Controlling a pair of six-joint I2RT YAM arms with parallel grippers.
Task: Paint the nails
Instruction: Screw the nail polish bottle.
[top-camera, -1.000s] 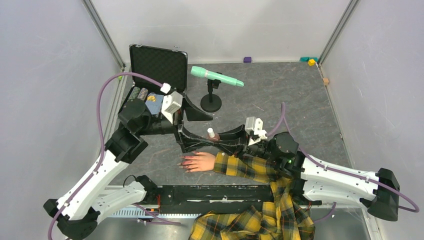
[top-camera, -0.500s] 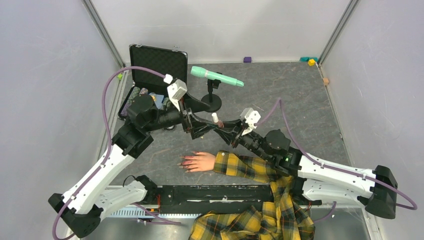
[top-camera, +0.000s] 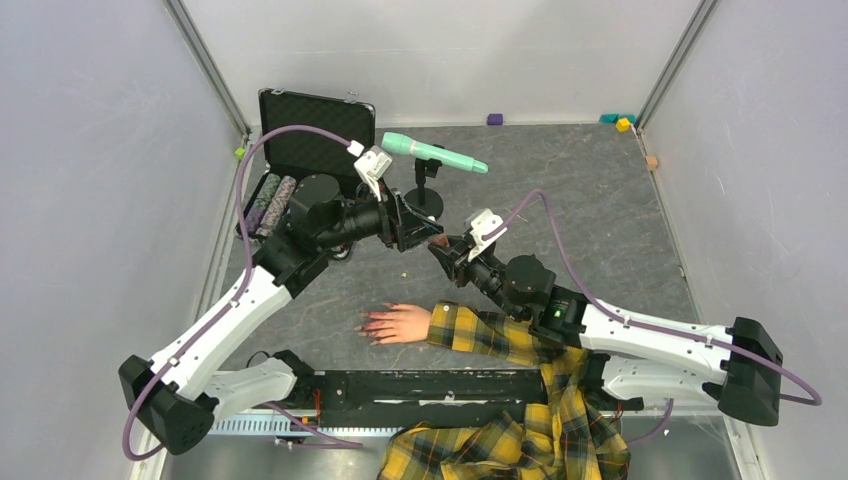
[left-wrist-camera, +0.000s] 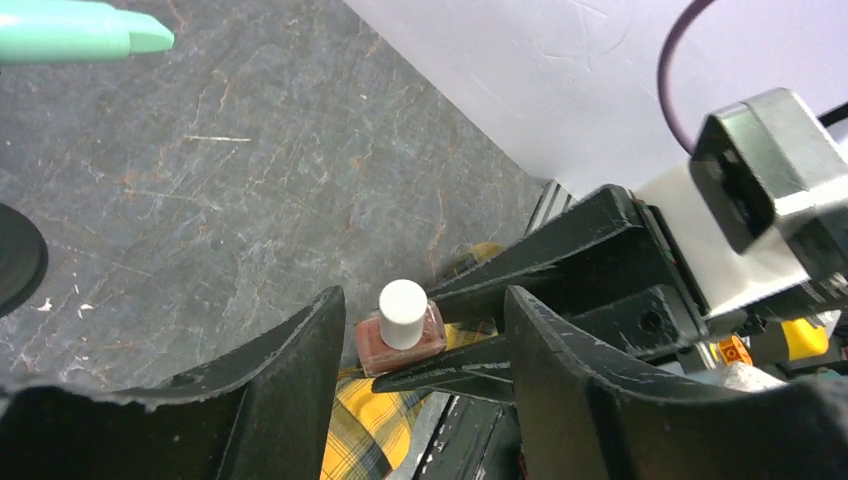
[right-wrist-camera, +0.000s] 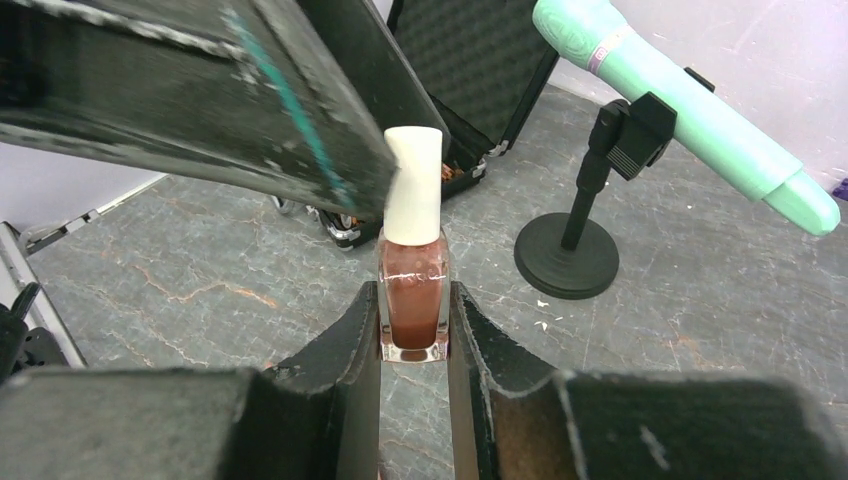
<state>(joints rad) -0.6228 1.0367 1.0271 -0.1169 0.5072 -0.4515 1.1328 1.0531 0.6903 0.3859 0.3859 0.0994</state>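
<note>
The right gripper (right-wrist-camera: 413, 302) clamps the nail polish bottle (right-wrist-camera: 413, 295) upright. The left gripper (left-wrist-camera: 425, 305), jaws apart, straddles its white cap (left-wrist-camera: 403, 312). Advised: centre the cap, close squarely, twist without tilting. The nails (top-camera: 371, 326) tip the mannequin hand (top-camera: 402, 323), well apart, nearer the bases.

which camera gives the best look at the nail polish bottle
Right wrist: the nail polish bottle fills mid-frame, upright, white cap and brownish body clear, pinched by the right gripper. Left wrist shows it smaller, from above. Top external shows barely a speck.

Red-pink nails (top-camera: 369, 327) (tiny from above) tip the mannequin hand (top-camera: 403, 322), apparently lying palm-down.
</note>
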